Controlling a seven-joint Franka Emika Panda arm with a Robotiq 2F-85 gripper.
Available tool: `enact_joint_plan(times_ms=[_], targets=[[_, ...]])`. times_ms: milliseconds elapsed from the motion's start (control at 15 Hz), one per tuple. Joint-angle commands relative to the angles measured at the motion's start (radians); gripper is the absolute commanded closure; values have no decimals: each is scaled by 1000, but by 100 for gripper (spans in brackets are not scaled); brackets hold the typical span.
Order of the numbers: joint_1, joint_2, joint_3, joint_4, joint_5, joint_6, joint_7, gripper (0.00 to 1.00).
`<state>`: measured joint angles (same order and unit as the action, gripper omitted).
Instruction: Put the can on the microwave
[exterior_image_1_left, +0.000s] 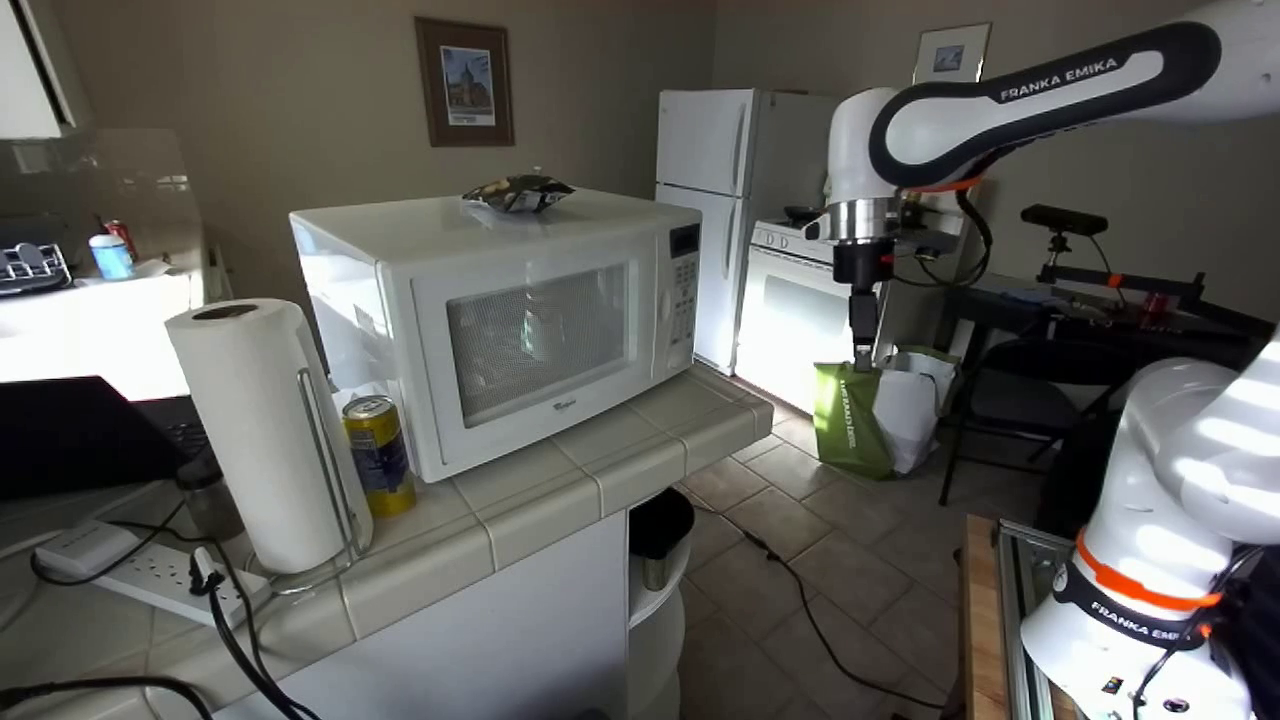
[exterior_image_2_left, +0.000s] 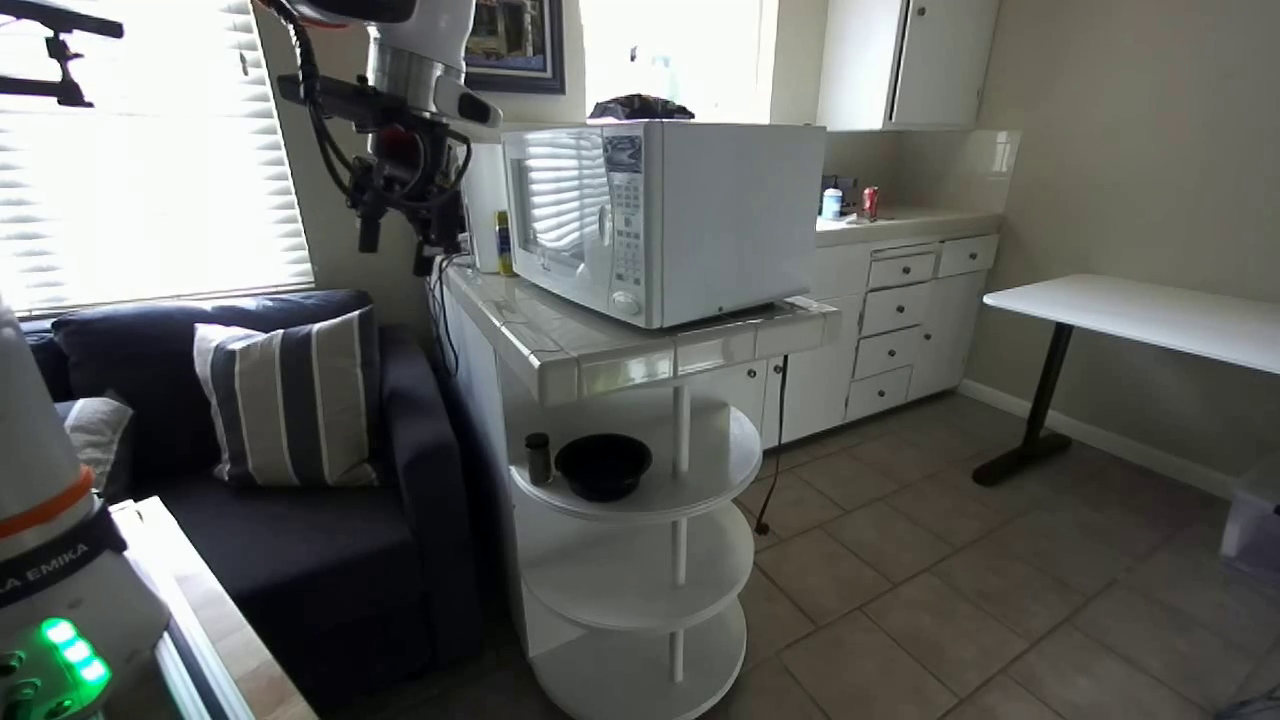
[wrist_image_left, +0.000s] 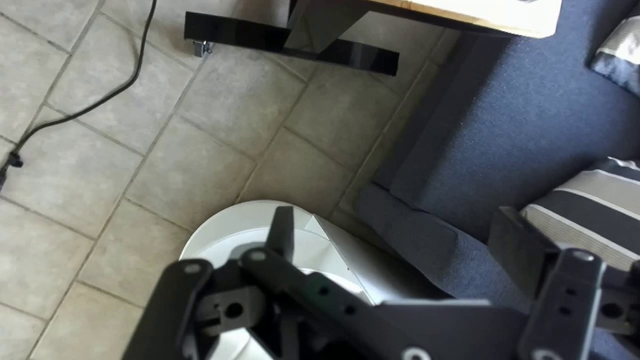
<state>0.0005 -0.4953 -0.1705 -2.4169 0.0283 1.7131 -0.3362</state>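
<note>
The can (exterior_image_1_left: 380, 455) is yellow-gold with a dark blue band. It stands upright on the tiled counter, between the paper towel roll and the microwave (exterior_image_1_left: 400, 235). In an exterior view, the can (exterior_image_2_left: 504, 245) shows as a narrow strip beside the front of the microwave (exterior_image_2_left: 735, 220). My gripper (exterior_image_1_left: 862, 358) hangs in the air pointing down, off the counter and apart from the can. It shows fingers apart in an exterior view (exterior_image_2_left: 400, 248). In the wrist view, the gripper (wrist_image_left: 400, 237) is open with nothing between its fingers; the can and microwave are out of view there.
A white paper towel roll (exterior_image_1_left: 265, 440) on a wire holder stands close beside the can. A snack bag (exterior_image_1_left: 518, 193) lies on top of the microwave. A power strip (exterior_image_1_left: 170, 580) with cables lies on the counter. Round shelves with a black bowl (exterior_image_2_left: 603, 467) and a sofa (exterior_image_2_left: 270, 550) stand below.
</note>
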Motion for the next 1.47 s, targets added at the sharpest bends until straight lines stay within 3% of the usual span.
enact_joint_plan(times_ms=[0,267,600,1000,1400], targets=[[74,142,149,122,-15,-9,83,0],[142,339,308,325,-122,-56,161,0],[218,582,415,620,-305,-163,124,0],[332,831,471,963,-483,-293,-46,0],[387,918,464,1141,-657,-172,-323,0]])
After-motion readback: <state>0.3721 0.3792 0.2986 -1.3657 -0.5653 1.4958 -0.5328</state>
